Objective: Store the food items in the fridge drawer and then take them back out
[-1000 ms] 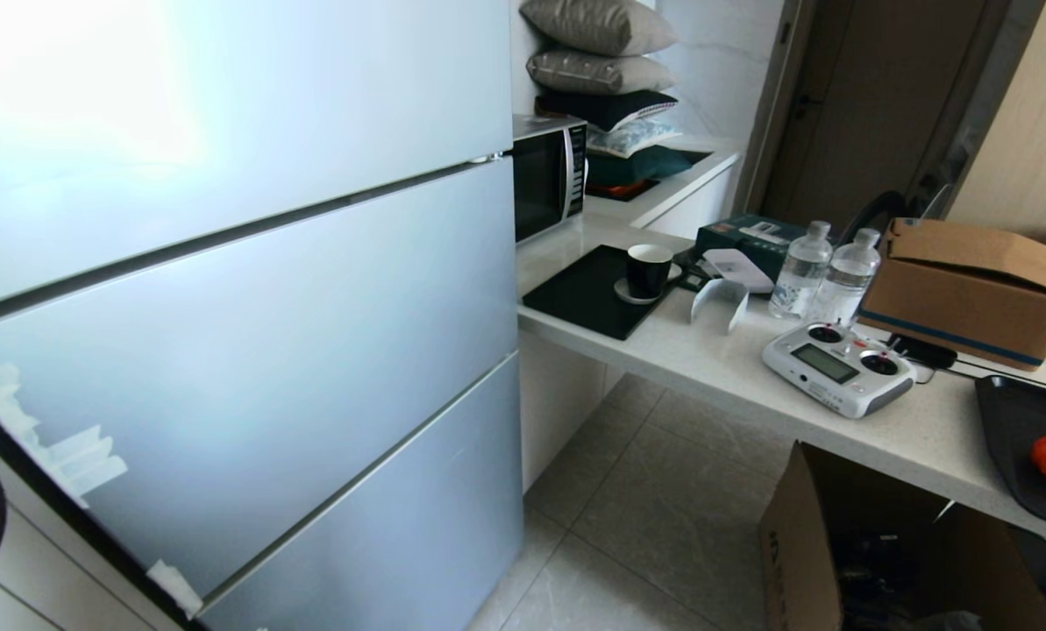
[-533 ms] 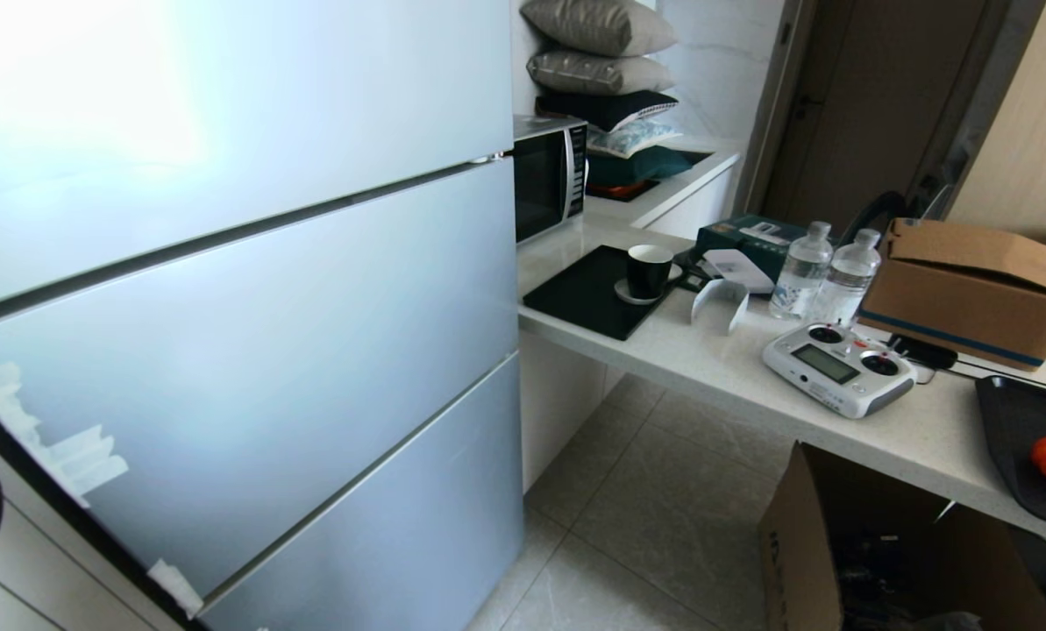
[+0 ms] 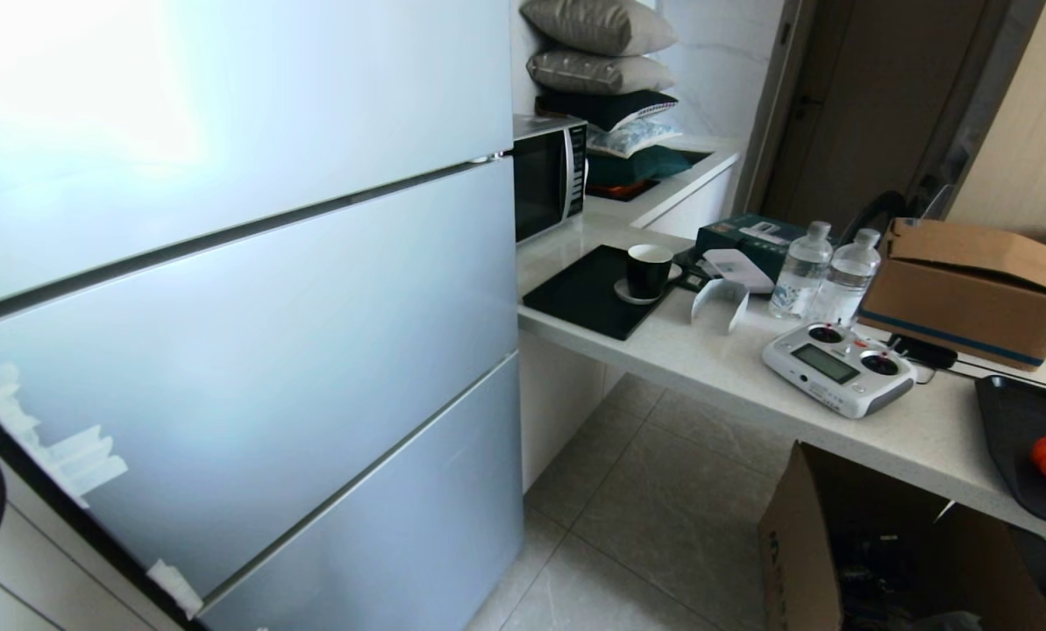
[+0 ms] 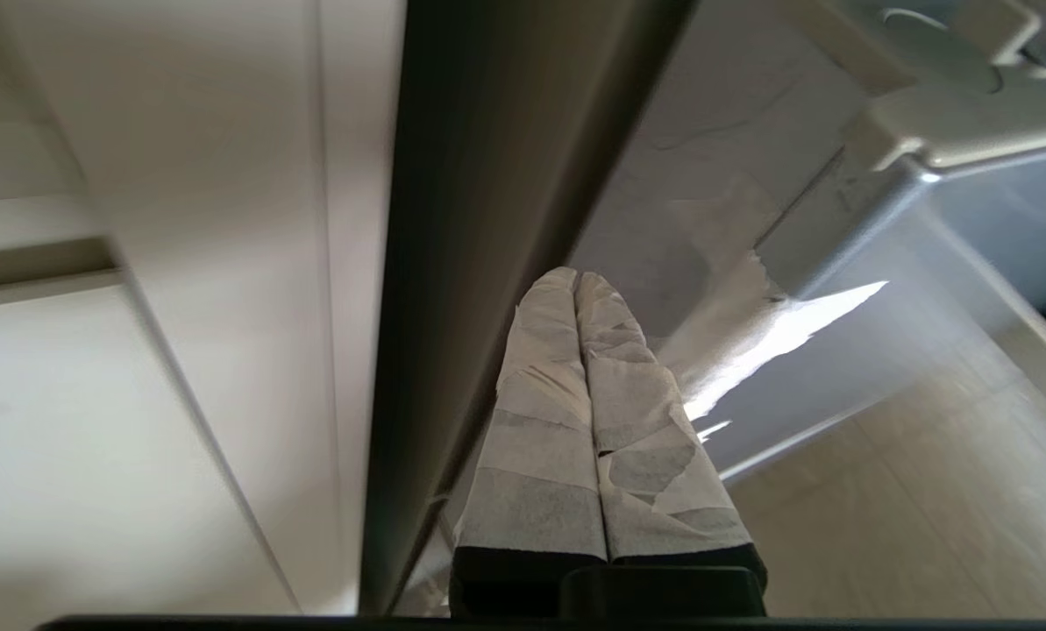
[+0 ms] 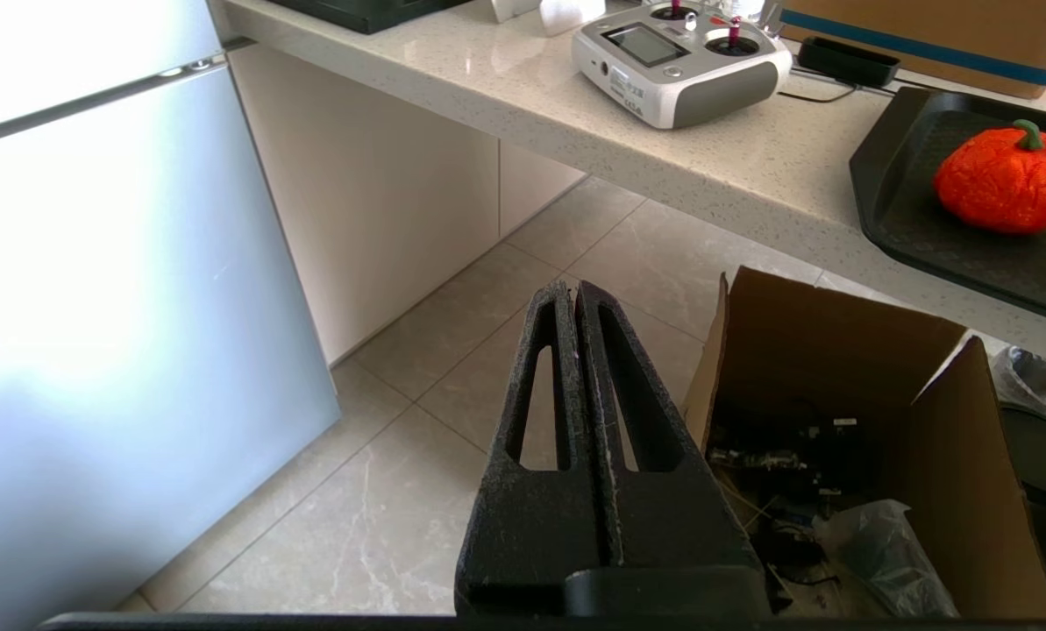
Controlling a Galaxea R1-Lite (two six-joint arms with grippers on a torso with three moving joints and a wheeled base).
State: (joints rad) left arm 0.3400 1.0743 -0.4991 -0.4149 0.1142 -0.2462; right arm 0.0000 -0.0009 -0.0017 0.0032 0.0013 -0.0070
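**Spotter:** Where are you?

**Me:** My left gripper (image 4: 578,279), its tape-wrapped fingers pressed together on nothing, sits at the dark gap beside the tall pale-blue glossy fridge (image 3: 251,289), whose doors are all closed. I judge the step is opening one.

**Spotter:** And the food?

**Me:** The bumpy orange-red round fruit with a green stem (image 5: 1009,178) lies on the black plastic tray (image 5: 908,166) on the speckled white counter (image 5: 645,149), well apart from the fridge. No drawer in sight.

**Spotter:** Advice?

**Me:** I slide the tips behind the door's edge, then pull evenly along its swing. My right gripper (image 5: 575,289) hangs clenched and empty over the tiled floor (image 5: 417,368).
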